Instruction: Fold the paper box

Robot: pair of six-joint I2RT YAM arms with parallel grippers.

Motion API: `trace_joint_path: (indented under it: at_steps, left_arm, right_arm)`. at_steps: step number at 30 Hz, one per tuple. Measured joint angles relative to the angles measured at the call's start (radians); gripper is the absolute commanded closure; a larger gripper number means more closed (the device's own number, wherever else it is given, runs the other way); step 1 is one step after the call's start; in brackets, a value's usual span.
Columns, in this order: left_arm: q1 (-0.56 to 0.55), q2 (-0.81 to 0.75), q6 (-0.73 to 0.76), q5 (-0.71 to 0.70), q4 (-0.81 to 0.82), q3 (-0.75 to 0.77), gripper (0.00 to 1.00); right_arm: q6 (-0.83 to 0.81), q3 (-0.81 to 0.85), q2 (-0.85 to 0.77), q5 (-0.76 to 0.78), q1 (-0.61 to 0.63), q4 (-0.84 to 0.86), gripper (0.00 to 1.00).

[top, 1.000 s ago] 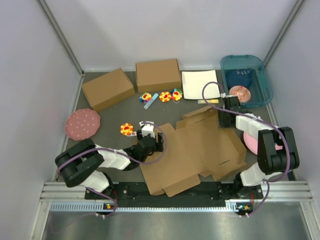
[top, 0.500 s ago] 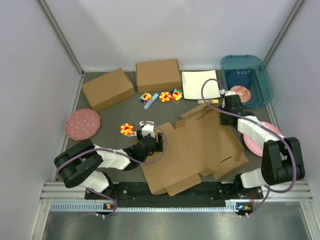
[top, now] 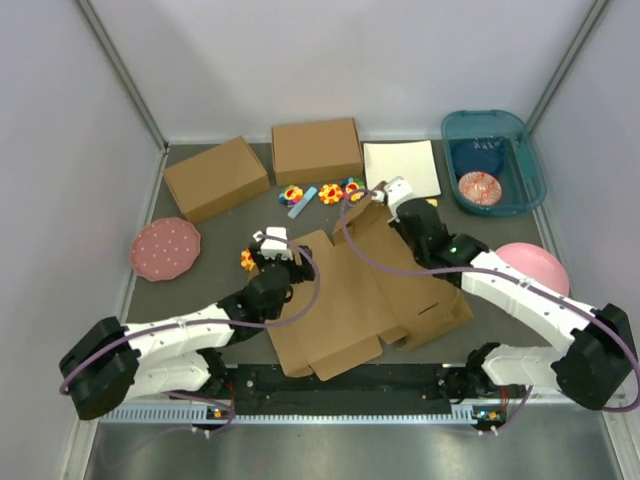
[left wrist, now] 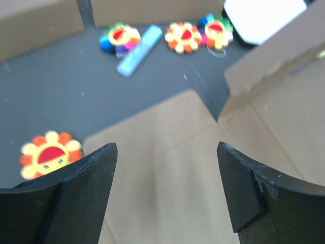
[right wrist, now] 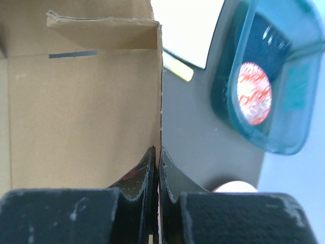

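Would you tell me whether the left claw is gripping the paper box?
No, the left claw stands wide open above the paper box.

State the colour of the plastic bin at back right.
Translucent teal bin, clearest in the top external view.

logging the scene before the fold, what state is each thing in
paper box: unfolded, mostly flat, one far flap raised
right jaws: shut on the paper box's right edge
left jaws: open, over a flat flap
angled brown box: closed
straight brown box: closed
teal bin: open, no lid
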Motion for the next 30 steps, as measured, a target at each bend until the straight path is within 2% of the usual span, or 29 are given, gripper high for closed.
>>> trace_joint_path:
  at_steps: [6,12,16,21,24,30]
  left_arm:
    - [0.001,-0.106,0.082,-0.107,0.002,0.033,0.13]
    - [0.014,-0.105,0.114,-0.155,0.010,0.039,0.13]
    - [0.029,-0.087,0.121,-0.163,0.017,0.039,0.11]
    - [0.045,-0.060,0.129,-0.143,0.097,0.022,0.05]
    - [0.053,-0.037,0.132,-0.097,0.196,-0.032,0.01]
    - [0.068,0.049,0.126,0.008,0.352,-0.128,0.01]
  right_arm:
    - [-0.232,0.038,-0.003,0.237,0.255,-0.005,1.00]
    - [-0.505,0.058,0.012,0.380,0.442,0.027,1.00]
    - [-0.647,0.066,0.013,0.417,0.482,0.071,1.00]
    - [-0.733,0.048,0.029,0.462,0.483,0.161,1.00]
    - [-0.754,-0.026,0.046,0.496,0.484,0.262,1.00]
    - [-0.762,-0.196,0.097,0.555,0.519,0.423,1.00]
